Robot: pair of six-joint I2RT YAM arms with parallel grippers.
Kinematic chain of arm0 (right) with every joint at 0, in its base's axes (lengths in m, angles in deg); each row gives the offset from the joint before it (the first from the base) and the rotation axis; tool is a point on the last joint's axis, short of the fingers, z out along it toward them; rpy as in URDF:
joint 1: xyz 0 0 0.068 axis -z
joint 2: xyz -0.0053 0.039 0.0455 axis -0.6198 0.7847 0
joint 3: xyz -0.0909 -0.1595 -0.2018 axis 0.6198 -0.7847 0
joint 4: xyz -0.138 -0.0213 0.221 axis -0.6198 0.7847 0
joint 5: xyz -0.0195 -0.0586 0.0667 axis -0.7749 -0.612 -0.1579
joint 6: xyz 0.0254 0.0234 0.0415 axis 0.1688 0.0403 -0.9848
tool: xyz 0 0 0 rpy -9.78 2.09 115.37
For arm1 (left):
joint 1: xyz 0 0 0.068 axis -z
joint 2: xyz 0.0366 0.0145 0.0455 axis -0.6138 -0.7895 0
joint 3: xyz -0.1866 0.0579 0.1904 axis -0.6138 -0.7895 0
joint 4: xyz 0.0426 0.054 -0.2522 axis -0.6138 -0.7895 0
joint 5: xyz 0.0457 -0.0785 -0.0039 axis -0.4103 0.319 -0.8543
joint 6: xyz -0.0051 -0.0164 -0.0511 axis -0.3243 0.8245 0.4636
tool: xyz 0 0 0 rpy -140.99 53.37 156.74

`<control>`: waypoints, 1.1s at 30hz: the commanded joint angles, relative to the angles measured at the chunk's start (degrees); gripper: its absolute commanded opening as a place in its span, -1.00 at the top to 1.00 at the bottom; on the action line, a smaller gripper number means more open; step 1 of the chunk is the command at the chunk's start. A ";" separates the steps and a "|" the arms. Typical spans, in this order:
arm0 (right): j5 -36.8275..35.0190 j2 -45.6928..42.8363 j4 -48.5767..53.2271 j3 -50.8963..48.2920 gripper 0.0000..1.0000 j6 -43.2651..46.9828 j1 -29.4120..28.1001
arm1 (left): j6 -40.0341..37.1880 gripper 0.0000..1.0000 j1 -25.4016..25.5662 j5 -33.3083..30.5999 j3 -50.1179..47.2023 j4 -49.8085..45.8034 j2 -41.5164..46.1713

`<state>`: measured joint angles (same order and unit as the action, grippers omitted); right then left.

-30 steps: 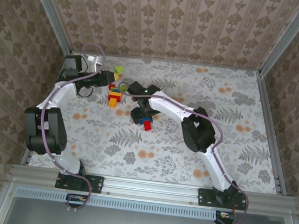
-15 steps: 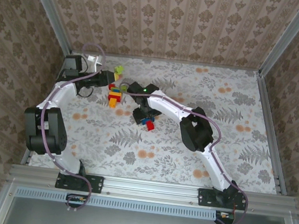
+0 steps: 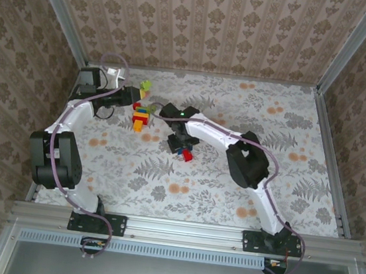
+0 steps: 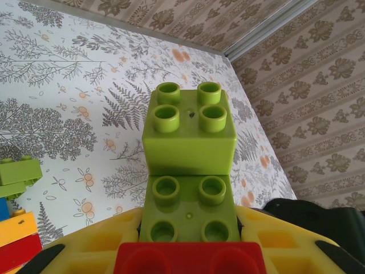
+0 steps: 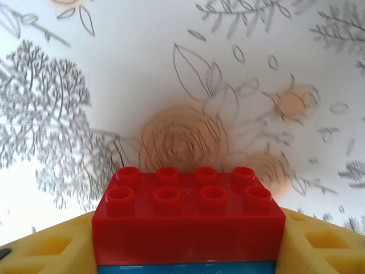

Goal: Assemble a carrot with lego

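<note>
Arms both reach toward the far left part of the floral-print table (image 3: 270,134). The left arm (image 3: 53,158) goes up the left edge, folds at the elbow and bends at the far corner, so its wrist points right. The left gripper (image 3: 139,93) is clamped down hard on two lime-green studded plastic bricks (image 4: 188,142). They're stuck together in a step, one half a brick over the other, and poke out past the yellow fingers (image 4: 91,251) with the studs facing the wrist cam. A second red piece (image 4: 188,260) sits nearest the lens between the same fingers, but I can't tell how it's attached.

The right arm (image 3: 250,162) stretches diagonally from its base, elbow raised over the middle of the table, forearm running left and the wrist tipped down. The right gripper (image 3: 181,151) is about halfway closed. Its yellow pads (image 5: 51,251) sit against both short ends of a red eight-stud plastic brick (image 5: 188,220), which has a blue brick (image 5: 182,268) stuck underneath. From the overhead cam I can't tell if that stack is touching the table or just above it.

A little heap of loose bricks (image 3: 141,115) in red, yellow, orange and blue lies on the table between the two grippers, just beside the left one.
</note>
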<state>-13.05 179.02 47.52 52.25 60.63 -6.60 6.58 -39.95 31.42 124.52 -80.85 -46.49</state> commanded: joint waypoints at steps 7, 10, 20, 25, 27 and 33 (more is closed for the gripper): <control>-3.96 -34.91 -38.74 -37.85 -0.03 -1.74 -1.32 | -1.52 0.74 1.66 1.09 1.01 0.78 -1.73; -7.18 -42.67 -55.30 -52.27 0.01 -1.04 -2.80 | -1.62 0.74 2.32 1.05 0.93 1.04 -2.01; -27.84 -43.91 -98.09 -77.51 0.06 9.08 -15.83 | -2.74 0.74 4.72 -0.08 1.35 -0.52 -2.18; -34.65 -41.03 -114.22 -83.04 0.09 13.66 -20.84 | -3.37 0.74 5.63 -0.78 1.78 -1.59 -2.24; -36.40 -39.14 -119.72 -84.46 0.09 15.24 -22.18 | -3.46 0.74 5.92 -0.97 2.05 -1.76 -2.37; -37.10 -30.62 -127.93 -85.17 0.13 14.10 -23.46 | -4.06 0.75 7.13 -1.94 1.93 -2.46 -2.72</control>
<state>-46.88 145.45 -71.34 -32.71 74.46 -29.49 4.40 -33.44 29.65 124.65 -82.53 -48.43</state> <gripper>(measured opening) 0.627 0.347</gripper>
